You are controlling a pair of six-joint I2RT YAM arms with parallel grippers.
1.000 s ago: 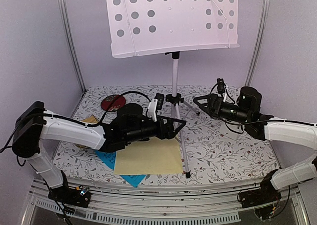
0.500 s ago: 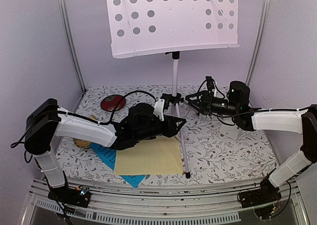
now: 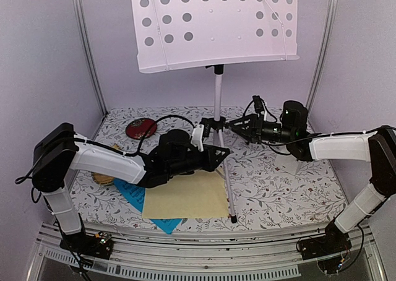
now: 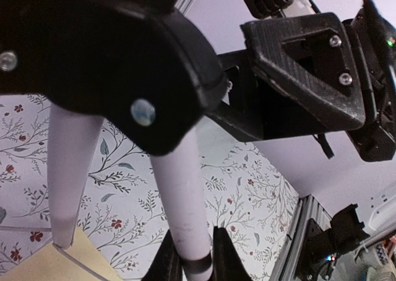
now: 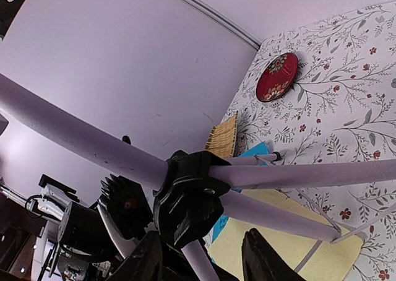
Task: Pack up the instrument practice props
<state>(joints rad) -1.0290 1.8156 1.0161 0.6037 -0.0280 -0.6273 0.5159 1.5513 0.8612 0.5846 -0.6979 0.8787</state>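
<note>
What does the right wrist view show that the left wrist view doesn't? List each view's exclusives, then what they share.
Only the right wrist view shows the round red dish, the yellow woven tray and a blue sheet's corner.

Only the left wrist view shows the left gripper astride one silver leg, with the right arm's black gripper body close above.

Both show the black tripod hub, silver tripod legs, the pale-yellow sheet and the floral tabletop.

White perforated music-stand desk [image 3: 213, 24] tilted atop an upright silver pole [image 3: 217, 92], black hub [image 3: 213, 122] with silver tripod legs [image 3: 228, 185] splayed on the floral table, pale-yellow music sheet [image 3: 185, 197] flat by the front leg, overlapping blue sheets [image 3: 133, 196] beneath.
</note>
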